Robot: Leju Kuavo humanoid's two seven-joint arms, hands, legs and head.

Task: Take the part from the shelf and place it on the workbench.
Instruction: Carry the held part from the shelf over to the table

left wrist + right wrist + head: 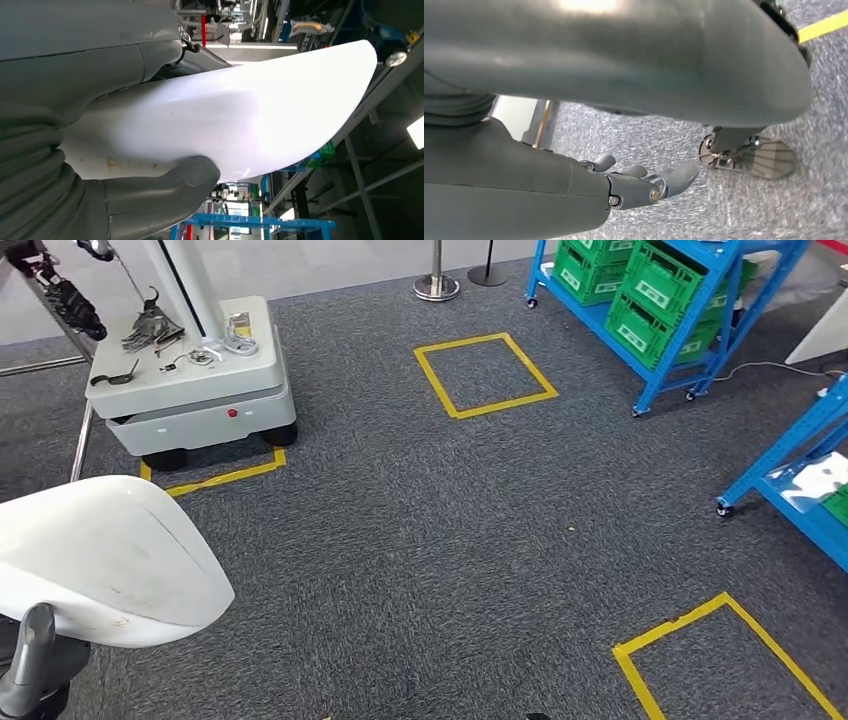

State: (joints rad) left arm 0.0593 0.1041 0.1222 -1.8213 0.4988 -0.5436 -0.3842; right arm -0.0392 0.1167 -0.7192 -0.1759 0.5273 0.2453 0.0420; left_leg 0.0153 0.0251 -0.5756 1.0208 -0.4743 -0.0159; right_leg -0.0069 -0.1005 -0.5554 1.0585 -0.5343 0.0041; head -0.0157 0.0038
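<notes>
The part is a large, smooth, white curved shell at the lower left of the head view, carried above the grey carpet. My left hand grips it from below at its near end. In the left wrist view the shell tapers to a rounded tip away from the hand, and my left hand clamps it with the thick grey thumb on one face. My right hand hangs over the carpet with its fingers apart, holding nothing.
A grey wheeled cart with loose metal pieces on top stands at the far left. Blue shelves with green crates stand at the far right, another blue shelf closer on the right. Yellow tape squares mark the carpet.
</notes>
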